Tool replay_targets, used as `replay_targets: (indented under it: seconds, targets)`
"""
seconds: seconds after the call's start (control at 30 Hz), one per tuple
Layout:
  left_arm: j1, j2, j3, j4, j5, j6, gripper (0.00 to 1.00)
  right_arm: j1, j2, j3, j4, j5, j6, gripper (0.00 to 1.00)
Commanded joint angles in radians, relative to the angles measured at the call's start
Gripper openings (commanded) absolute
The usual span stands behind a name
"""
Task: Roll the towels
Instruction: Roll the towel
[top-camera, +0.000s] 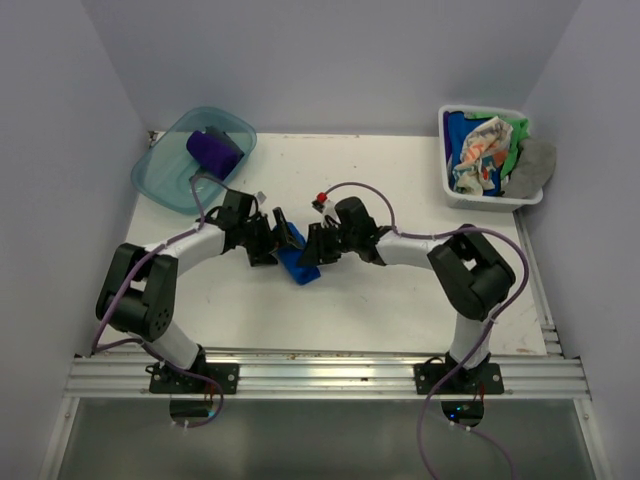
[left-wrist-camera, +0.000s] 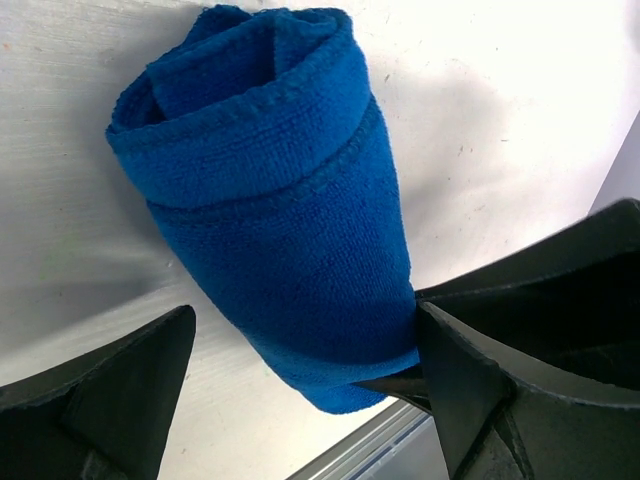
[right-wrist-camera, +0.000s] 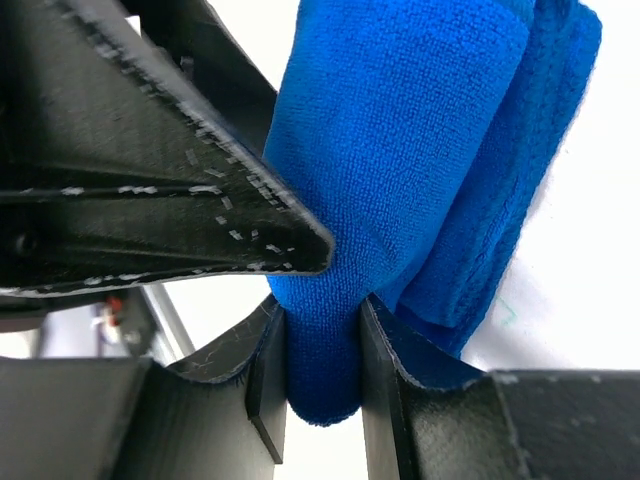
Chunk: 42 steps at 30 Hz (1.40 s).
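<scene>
The rolled blue towel (left-wrist-camera: 270, 200) was held up off the table (left-wrist-camera: 500, 120) between both grippers — one fold pinched in the narrow jaws of the right gripper (right-wrist-camera: 322, 370), the left gripper (left-wrist-camera: 303, 318) spread wide astride the roll, one finger (left-wrist-camera: 480, 360) touching it.

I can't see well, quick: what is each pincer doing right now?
Left pincer: open, around the blue towel.
Right pincer: closed on the blue towel.

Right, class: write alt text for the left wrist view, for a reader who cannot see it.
A rolled blue towel sits inside the wide-open left gripper, its black fingers either side, with the white table behind.
</scene>
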Motion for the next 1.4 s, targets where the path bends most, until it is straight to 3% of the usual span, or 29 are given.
replay_targets:
  seconds: [0.0,0.3,0.43,0.53,0.67,0.83,0.97,1.2,1.37]
  targets:
    - [0.010,0.008,0.011,0.029,0.034,0.018,0.93,-0.024,0.031,-0.002,0.083,-0.134,0.087,0.25]
    - [0.008,0.051,0.011,0.074,0.039,-0.006,0.80,-0.053,0.076,0.021,0.056,-0.213,0.124,0.27]
    - [0.008,0.059,0.014,0.074,0.038,-0.012,0.68,-0.053,0.056,0.034,-0.058,-0.157,0.075,0.42]
    - [0.007,0.050,0.012,0.065,0.025,-0.021,0.63,-0.045,-0.019,0.037,-0.171,-0.017,0.003,0.62]
    - [0.007,0.041,0.011,0.056,0.021,-0.037,0.62,0.014,-0.171,0.063,-0.334,0.278,-0.133,0.73]
    - [0.007,0.037,0.012,0.048,0.019,-0.049,0.61,0.235,-0.214,0.161,-0.460,0.744,-0.302,0.76]
    - [0.007,0.044,0.021,0.039,0.016,-0.049,0.61,0.361,-0.148,0.211,-0.449,0.917,-0.449,0.77]
    - [0.007,0.054,0.026,0.031,0.013,-0.052,0.61,0.449,0.007,0.254,-0.383,1.060,-0.561,0.77]
    - [0.007,0.053,0.029,0.025,0.011,-0.049,0.62,0.452,0.067,0.243,-0.334,1.116,-0.565,0.68]
